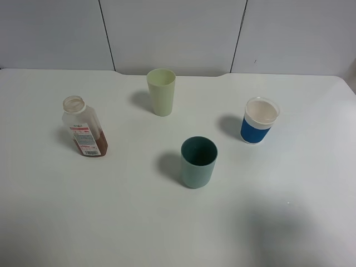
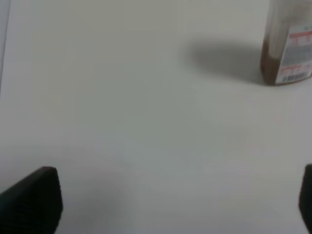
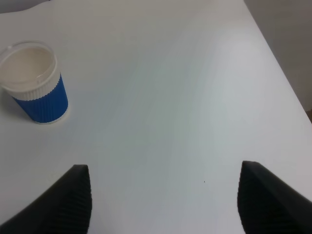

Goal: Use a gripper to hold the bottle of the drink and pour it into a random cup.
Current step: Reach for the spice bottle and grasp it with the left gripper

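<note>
The white table (image 1: pixel 289 222) carries everything. The left gripper (image 2: pixel 170 204) hangs over bare tabletop, its dark jaws spread wide and holding nothing; the right gripper (image 3: pixel 165 204) is likewise spread wide and empty, near the white-rimmed blue cup (image 3: pixel 35 83) on the right. The teal cup (image 1: pixel 198 162) stands at the centre, nearest; the clear bottle (image 1: pixel 83 128) stands upright and uncapped at the left, untouched; the pale yellow-green cup (image 1: pixel 161 92) stands far, centre; the reddish-brown drink (image 1: pixel 94 149) fills only the bottle's base.
</note>
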You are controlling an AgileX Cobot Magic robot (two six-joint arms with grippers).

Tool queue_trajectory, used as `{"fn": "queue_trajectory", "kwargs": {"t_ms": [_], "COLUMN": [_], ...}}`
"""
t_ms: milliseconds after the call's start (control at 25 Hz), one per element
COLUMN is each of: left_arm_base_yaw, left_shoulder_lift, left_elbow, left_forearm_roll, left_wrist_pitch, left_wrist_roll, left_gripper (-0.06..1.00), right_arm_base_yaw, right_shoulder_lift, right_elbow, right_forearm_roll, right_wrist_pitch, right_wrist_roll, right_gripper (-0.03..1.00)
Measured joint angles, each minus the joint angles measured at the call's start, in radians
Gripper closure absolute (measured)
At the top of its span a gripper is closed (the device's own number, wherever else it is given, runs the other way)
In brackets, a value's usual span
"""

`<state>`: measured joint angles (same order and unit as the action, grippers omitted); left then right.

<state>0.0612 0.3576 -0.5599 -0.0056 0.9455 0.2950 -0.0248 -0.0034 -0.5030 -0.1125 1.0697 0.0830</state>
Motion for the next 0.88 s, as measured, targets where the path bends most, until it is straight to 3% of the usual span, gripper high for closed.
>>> {"fn": "queue_trajectory", "kwargs": {"t_ms": [200,440,880], "left_arm_base_yaw": [-0.004,-0.072,-0.232], "left_shoulder_lift": [0.104,0.236,0.473], "left_elbow": [0.0,-0.001,-0.001], "left_forearm_roll": [0.0,0.006,0.138], "left_wrist_pitch": [-0.062,-0.101,-0.238], "left_wrist_roll": [0.054,0.077,0.093], "left_gripper": [-0.03,-0.03,-0.03], "right_arm_base_yaw": [0.0,0.0,0.0], "right_shoulder_lift": [0.0,0.0,0.0], "right_elbow": [0.0,0.0,0.0], "right_forearm_roll": [0.0,0.0,0.0], "right_wrist_pitch": [0.0,0.0,0.0], "right_wrist_roll": [0.0,0.0,0.0], "right_gripper": [0.33,0.33,0.33]}}
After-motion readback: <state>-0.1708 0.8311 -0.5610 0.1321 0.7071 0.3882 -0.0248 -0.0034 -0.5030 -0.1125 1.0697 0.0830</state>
